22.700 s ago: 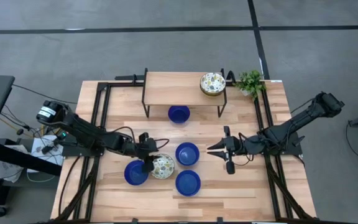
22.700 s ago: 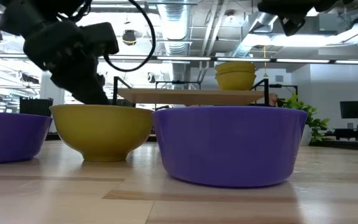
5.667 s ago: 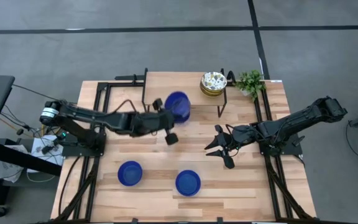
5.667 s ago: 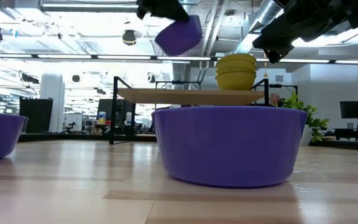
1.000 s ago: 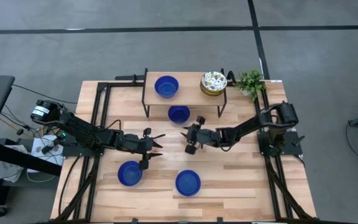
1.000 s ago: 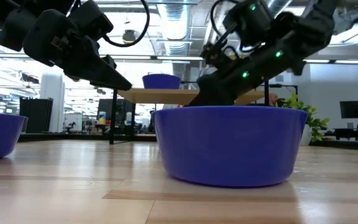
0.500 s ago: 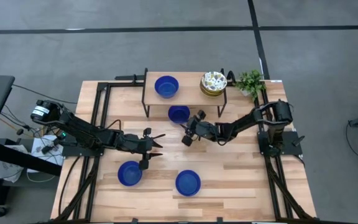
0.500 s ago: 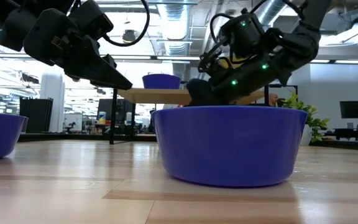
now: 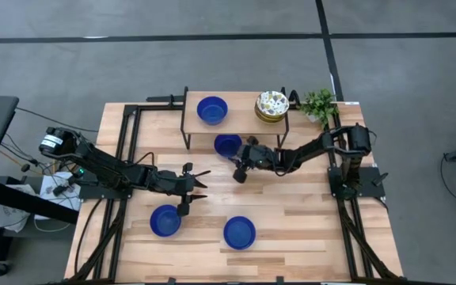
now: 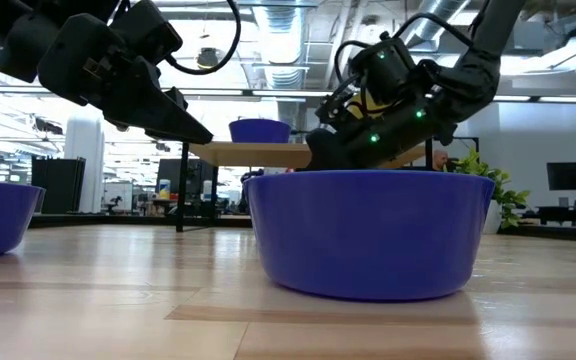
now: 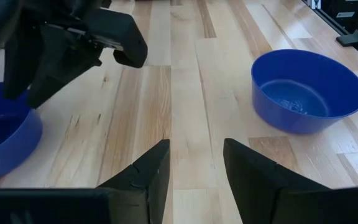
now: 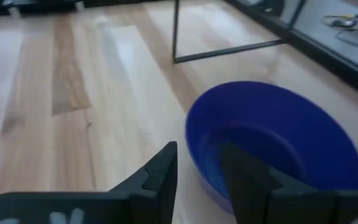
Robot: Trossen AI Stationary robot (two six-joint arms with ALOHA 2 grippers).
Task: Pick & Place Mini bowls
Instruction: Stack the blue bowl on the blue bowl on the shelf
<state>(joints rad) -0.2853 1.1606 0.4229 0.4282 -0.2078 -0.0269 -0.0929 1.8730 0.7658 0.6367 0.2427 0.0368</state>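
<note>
A cobalt blue mini bowl (image 9: pixel 227 145) sits on the table under the wooden shelf (image 9: pixel 240 119). My right gripper (image 9: pixel 237 165) is open just beside it. In the right wrist view its gripper (image 12: pixel 199 177) has the bowl's near rim (image 12: pixel 194 149) in front of the gap between the fingers, and no touch shows. A second blue bowl (image 9: pixel 211 109) and a stack of patterned cream bowls (image 9: pixel 271 105) stand on the shelf. Another two blue bowls (image 9: pixel 165 221) (image 9: pixel 239 232) rest on the table's near half. My left gripper (image 9: pixel 195 184) hovers open left of centre.
A small green plant (image 9: pixel 319 103) stands at the far right corner, beside the shelf's black leg (image 9: pixel 285 131). Black frame rails (image 9: pixel 129 150) run along the table's left and right sides. Bare wood lies between the two grippers and right of the near bowls.
My right gripper has moved toward the table's far edge and slightly left, closing on the blue bowl under the shelf, and the arm has stretched out flatter. Its fingers have stayed open. A blue bowl and a patterned bowl have moved from the table onto the shelf.
</note>
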